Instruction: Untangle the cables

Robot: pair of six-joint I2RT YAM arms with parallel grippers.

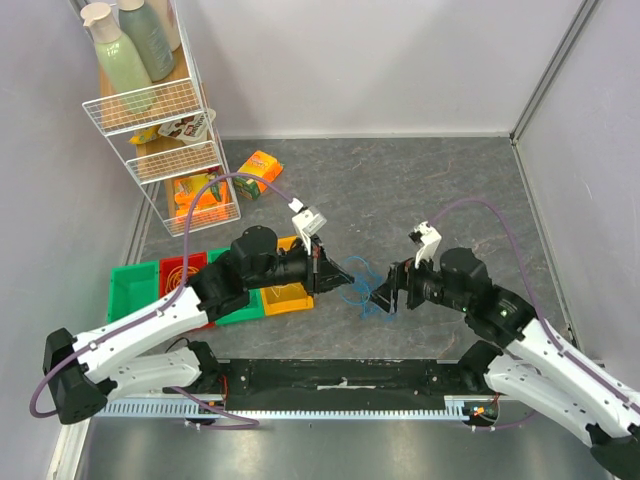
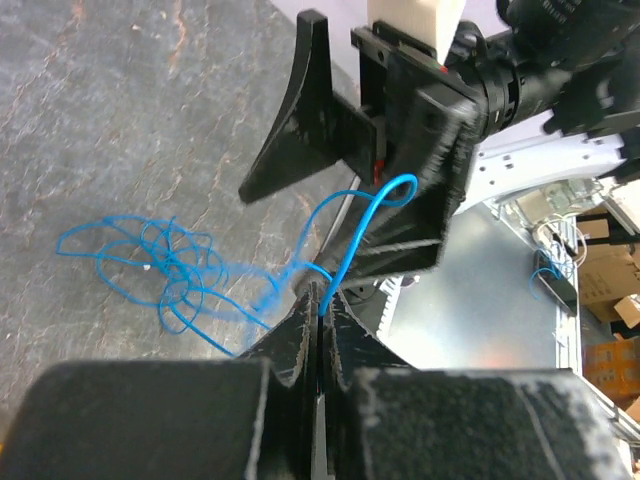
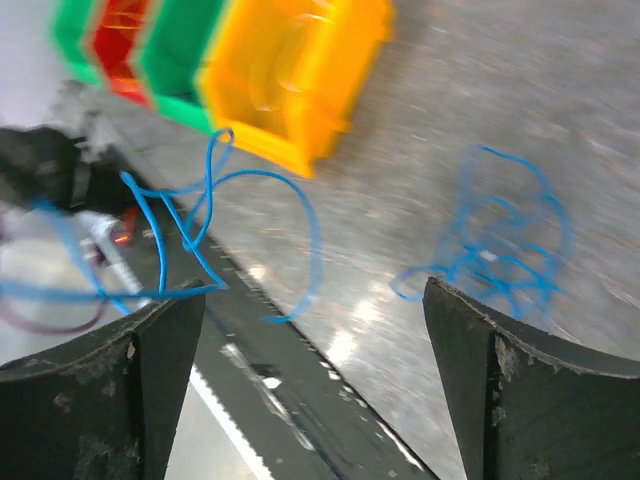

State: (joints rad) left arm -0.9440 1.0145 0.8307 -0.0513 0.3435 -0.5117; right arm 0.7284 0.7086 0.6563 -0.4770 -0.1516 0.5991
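Observation:
Blue cable shows; it is a thin wire tangle (image 1: pixel 362 290) on the grey table between the two grippers. My left gripper (image 1: pixel 345 275) is shut on one blue strand (image 2: pixel 350 235) at its tips (image 2: pixel 322 295), and the strand arcs up towards my right gripper. The loose blue tangle (image 2: pixel 170 265) lies on the table to the left in that view. My right gripper (image 1: pixel 385 293) is open wide and empty (image 3: pixel 315 300). A held blue loop (image 3: pixel 200 220) hangs at its left finger (image 3: pixel 100 390) and a blurred tangle (image 3: pixel 510 240) lies by its right finger.
Green (image 1: pixel 135 285), red (image 1: pixel 185 268) and yellow (image 1: pixel 285 298) bins stand in a row at the left, under the left arm. A white wire rack (image 1: pixel 160 130) with bottles and packets stands at the back left, with an orange packet (image 1: pixel 262 168) beside it. A black rail (image 1: pixel 340 380) runs along the near edge.

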